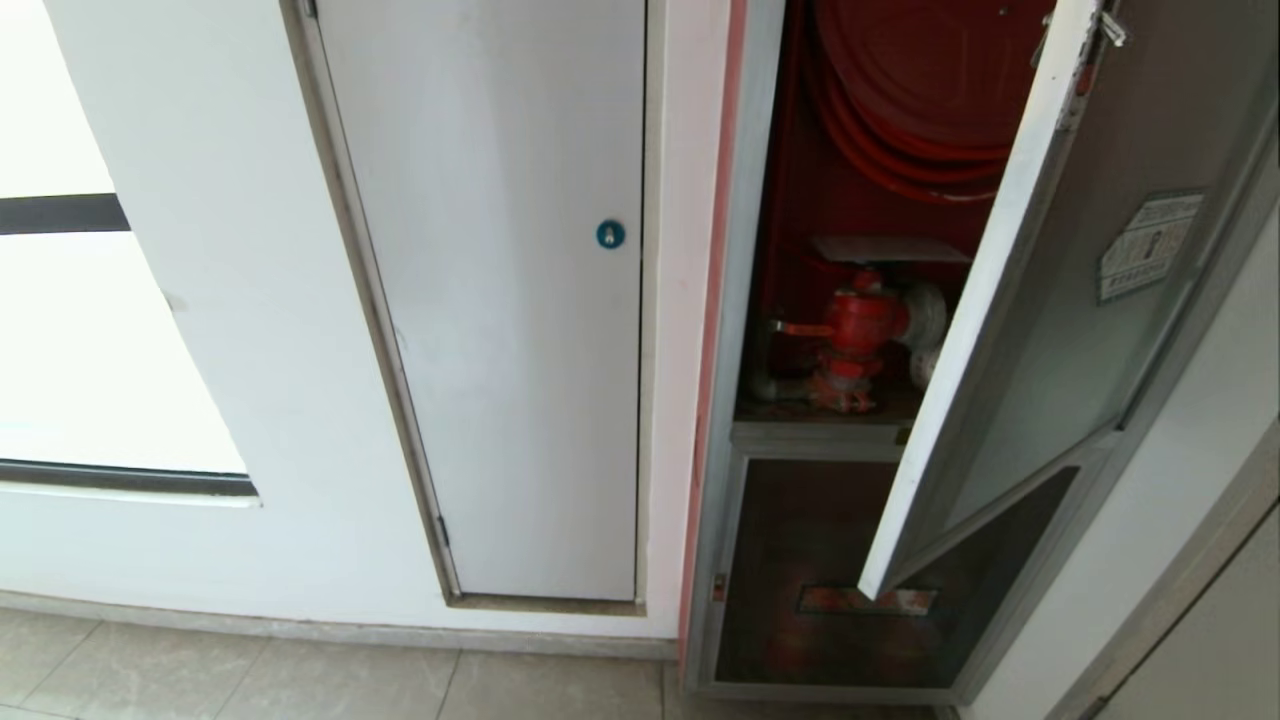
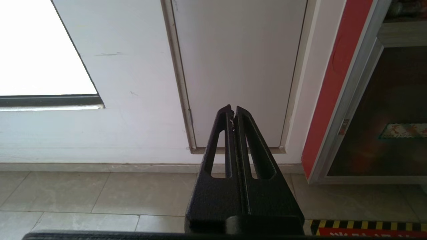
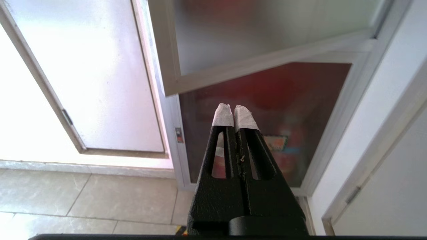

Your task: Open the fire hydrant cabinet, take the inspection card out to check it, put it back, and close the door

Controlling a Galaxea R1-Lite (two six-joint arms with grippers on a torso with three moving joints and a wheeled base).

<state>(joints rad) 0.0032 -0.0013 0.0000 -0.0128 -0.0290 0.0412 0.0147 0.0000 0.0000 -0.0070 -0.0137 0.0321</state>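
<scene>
Both our grippers, left (image 2: 233, 110) and right (image 3: 235, 110), hang low with fingers pressed together, holding nothing. Well above them, the inspection card (image 1: 888, 249) lies flat inside the fire hydrant cabinet (image 1: 800, 200), behind its half-open door (image 1: 1050, 300).

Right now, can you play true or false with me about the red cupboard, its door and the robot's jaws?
1. The door of the fire hydrant cabinet is shut tight. False: it stands partly open.
2. A red valve shows inside the cabinet. True.
3. The right gripper is holding the inspection card. False: its jaws are shut on nothing, and a thin white sheet, probably the card, lies inside above the valve.
4. The left gripper has its jaws shut. True.
5. The white panel has a round blue lock. True.
6. The white panel hangs wide open. False: it is closed.
</scene>
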